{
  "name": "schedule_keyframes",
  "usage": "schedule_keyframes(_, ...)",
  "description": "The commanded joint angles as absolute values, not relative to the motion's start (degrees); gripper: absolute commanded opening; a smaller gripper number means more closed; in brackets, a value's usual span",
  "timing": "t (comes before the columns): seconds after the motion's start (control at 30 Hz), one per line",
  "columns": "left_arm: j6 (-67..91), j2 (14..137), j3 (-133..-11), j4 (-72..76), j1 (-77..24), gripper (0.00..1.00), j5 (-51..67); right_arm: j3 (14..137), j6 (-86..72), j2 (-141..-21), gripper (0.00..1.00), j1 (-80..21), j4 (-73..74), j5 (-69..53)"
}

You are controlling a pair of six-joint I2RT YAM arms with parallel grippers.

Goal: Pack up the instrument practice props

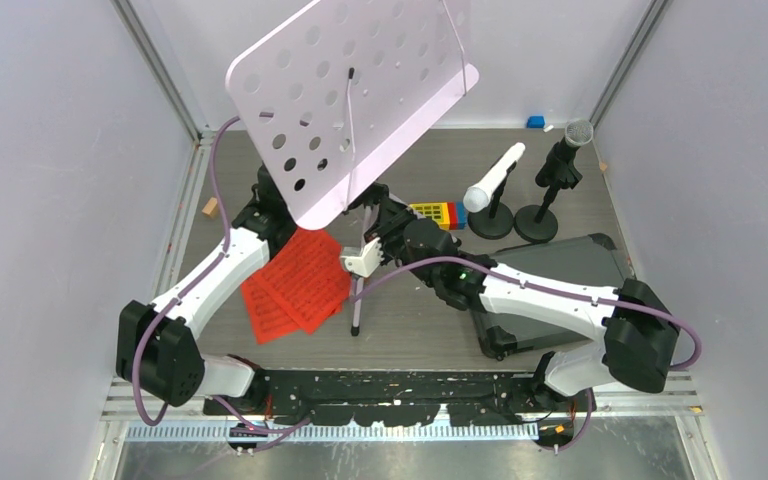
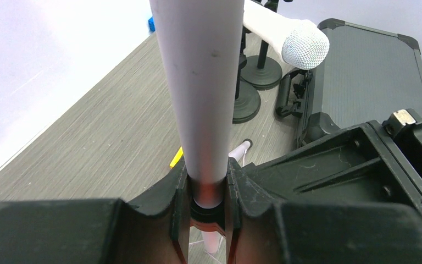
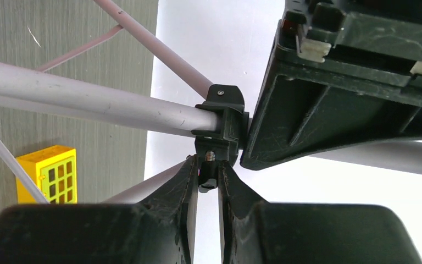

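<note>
Pale walls (image 1: 50,150) close in a grey wood-grain bench (image 1: 410,330). The music stand (image 1: 350,90) is the biggest thing here, its perforated lilac desk tilted high over the middle, its legs down on the bench. Front right, a dark hard case (image 1: 585,258) lies flat with its lid shut, so nothing inside shows. Red sheet-music pages (image 1: 295,285) lie loose on the bench beneath the left arm. At the back right, the white microphone (image 1: 495,178) and the black microphone (image 1: 565,150) sit in their two round-based holders (image 1: 536,225), just beside yellow and blue toy blocks (image 1: 437,213). The left end effector (image 2: 206,192) is clenched on the stand's pole; the right end effector (image 3: 207,176) pinches the black collar where the legs join.
</note>
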State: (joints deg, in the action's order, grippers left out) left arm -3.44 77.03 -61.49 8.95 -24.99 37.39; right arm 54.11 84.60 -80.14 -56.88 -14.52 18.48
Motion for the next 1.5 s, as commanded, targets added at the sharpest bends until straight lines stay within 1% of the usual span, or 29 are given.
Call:
schedule_keyframes(0.0, -5.55, 78.13, -60.72, 0.52, -25.75, 0.00, 39.71, 54.36, 88.98, -83.15, 0.10, -55.38, -9.59, 24.44)
schedule_keyframes(0.03, -5.54, 78.07, -60.69, 0.48, -25.75, 0.00, 39.72, 54.34, 87.59, -82.86, 0.14, -55.48, -9.85, 23.62)
schedule_keyframes(0.1, -5.54, 78.17, -60.74, 0.46, -25.75, 0.00, 39.73, 54.01, 85.32, -82.39, 0.30, -55.68, -10.60, 22.54)
schedule_keyframes(0.13, -5.59, 78.26, -60.88, 0.40, -25.75, 0.00, 39.70, 53.69, 83.99, -82.10, 0.44, -55.89, -11.06, 22.14)
schedule_keyframes(0.17, -5.58, 78.34, -61.03, 0.24, -25.75, 0.00, 39.72, 53.48, 83.35, -81.92, 0.50, -55.98, -12.30, 22.05)
schedule_keyframes(0.2, -5.64, 78.34, -61.16, 0.18, -25.75, 0.00, 39.73, 53.14, 81.90, -81.74, 0.62, -56.16, -13.05, 21.95)
schedule_keyframes(0.27, -5.77, 78.35, -61.24, 0.18, -25.75, 0.00, 39.73, 52.69, 79.53, -81.04, 0.70, -56.41, -15.39, 21.62)
schedule_keyframes(0.3, -5.84, 78.32, -61.20, 0.18, -25.75, 0.00, 39.64, 52.37, 78.74, -80.29, 0.78, -56.51, -16.68, 21.40)
schedule_keyframes(0.43, -5.84, 78.31, -61.22, 0.18, -25.75, 0.00, 39.62, 51.17, 73.70, -77.79, 0.88, -56.87, -19.68, 20.04)
schedule_keyframes(0.5, -5.84, 78.29, -61.17, 0.18, -25.75, 0.00, 39.61, 50.25, 70.63, -76.09, 0.90, -57.13, -22.07, 19.67)
schedule_keyframes(0.63, -5.84, 78.45, -61.13, 0.18, -25.75, 0.00, 39.64, 47.92, 59.67, -71.48, 0.92, -57.30, -27.27, 19.81)
schedule_keyframes(0.8, -6.15, 78.27, -61.22, 0.18, -25.75, 0.00, 39.30, 45.98, 39.57, -65.34, 0.92, -57.30, -25.54, 20.70)
schedule_keyframes(0.9, -6.33, 78.22, -61.07, 0.18, -25.75, 0.00, 39.21, 45.02, 24.90, -63.29, 0.92, -57.35, -23.62, 21.82)
schedule_keyframes(1.0, -6.39, 78.25, -61.30, -1.09, -25.75, 0.00, 39.20, 45.49, 13.36, -62.26, 0.91, -57.31, -19.53, 24.69)
schedule_keyframes(1.03, -6.45, 78.27, -61.31, -1.31, -25.75, 0.00, 39.19, 46.62, 6.86, -62.15, 0.90, -57.31, -18.07, 27.24)
schedule_keyframes(1.07, -6.53, 78.28, -61.32, -1.38, -25.75, 0.00, 39.20, 48.08, 3.47, -62.03, 0.89, -57.31, -15.11, 28.56)
schedule_keyframes(1.1, -6.57, 78.26, -61.28, -1.40, -25.75, 0.00, 39.20, 48.92, -4.16, -62.04, 0.89, -57.30, -13.40, 31.05)
schedule_keyframes(1.13, -6.55, 78.30, -61.33, -1.41, -25.75, 0.00, 39.18, 50.99, -7.49, -62.20, 0.87, -57.30, -9.33, 31.96)
schedule_keyframes(1.17, -6.52, 78.25, -61.41, -1.41, -25.75, 0.00, 39.27, 52.41, -14.00, -62.59, 0.87, -57.35, -5.36, 33.52)
schedule_keyframes(1.3, -6.55, 78.40, -61.63, -1.72, -25.75, 0.00, 39.35, 57.63, -29.40, -64.03, 0.84, -57.31, 3.90, 36.34)
schedule_keyframes(1.47, -6.90, 77.84, -61.47, -2.01, -25.75, 0.00, 39.18, 58.09, -48.61, -62.38, 0.82, -57.30, 6.60, 41.28)
